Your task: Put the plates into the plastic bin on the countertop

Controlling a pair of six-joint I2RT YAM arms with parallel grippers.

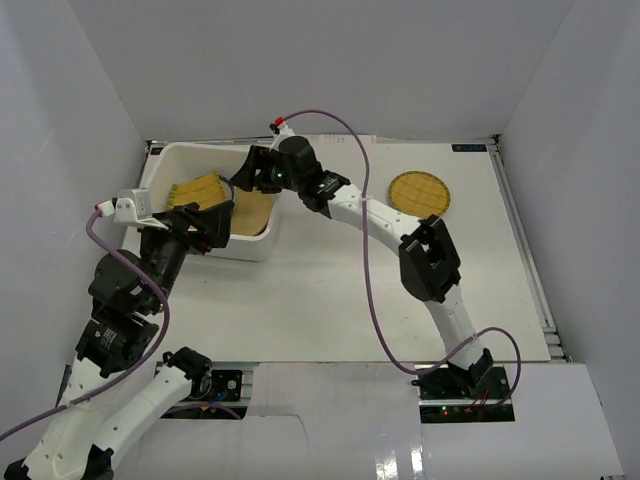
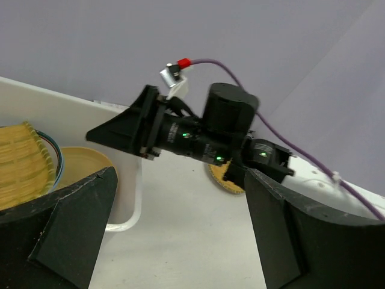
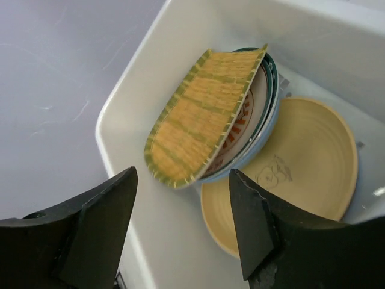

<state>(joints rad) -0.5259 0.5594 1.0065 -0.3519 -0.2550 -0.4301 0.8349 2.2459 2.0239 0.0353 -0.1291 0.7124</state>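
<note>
The white plastic bin (image 1: 192,149) stands at the back left of the countertop (image 1: 330,290). In the right wrist view a yellow woven plate (image 3: 201,117) leans on a stack with a white sunburst plate, a green-rimmed plate and a blue plate. The yellow-orange plate (image 3: 301,174) lies flat beside them. A second woven plate (image 1: 419,192) lies on the countertop at the back right. My right gripper (image 3: 180,232) is open and empty above the bin (image 3: 129,78). My left gripper (image 2: 180,223) is open and empty above the bin's near edge.
Grey walls stand close on the left, back and right. The right arm (image 1: 370,215) stretches across the middle of the countertop toward the bin. In the left wrist view the right gripper (image 2: 126,129) hangs over the bin's edge.
</note>
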